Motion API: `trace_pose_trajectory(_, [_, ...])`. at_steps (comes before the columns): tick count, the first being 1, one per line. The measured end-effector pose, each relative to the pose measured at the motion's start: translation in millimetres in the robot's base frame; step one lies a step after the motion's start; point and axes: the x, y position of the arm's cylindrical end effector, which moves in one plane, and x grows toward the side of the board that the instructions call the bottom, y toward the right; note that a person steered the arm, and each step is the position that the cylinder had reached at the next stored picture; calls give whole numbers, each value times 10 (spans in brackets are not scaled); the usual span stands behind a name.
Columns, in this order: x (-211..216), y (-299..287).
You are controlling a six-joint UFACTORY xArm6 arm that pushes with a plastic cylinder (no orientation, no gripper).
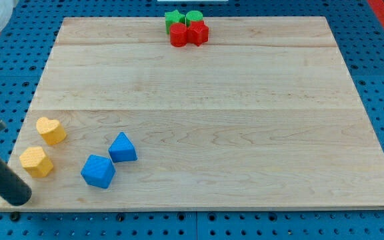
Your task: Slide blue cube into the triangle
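Note:
The blue cube (98,171) lies near the view's bottom left of the wooden board (205,107). The blue triangle block (123,147) sits just up and to its right, almost touching it. My rod comes in from the view's left edge, and my tip (17,195) rests at the board's bottom left corner, left of the blue cube and just below a yellow block.
Two yellow blocks lie at the left: a heart shape (51,131) and a hexagon-like one (36,162). At the top edge two green blocks (173,18) (194,17) and two red blocks (179,35) (198,33) are clustered together. Blue pegboard surrounds the board.

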Motion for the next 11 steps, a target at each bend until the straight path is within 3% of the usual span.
trace_pose_trajectory(3, [-444, 7])
trace_pose_trajectory(5, [155, 493])
trace_pose_trajectory(6, [104, 818])
trace_pose_trajectory(8, [-438, 905])
trace_pose_trajectory(9, [-453, 948])
trace_pose_trajectory(10, [-132, 1302])
trace_pose_trajectory(11, [-89, 1888])
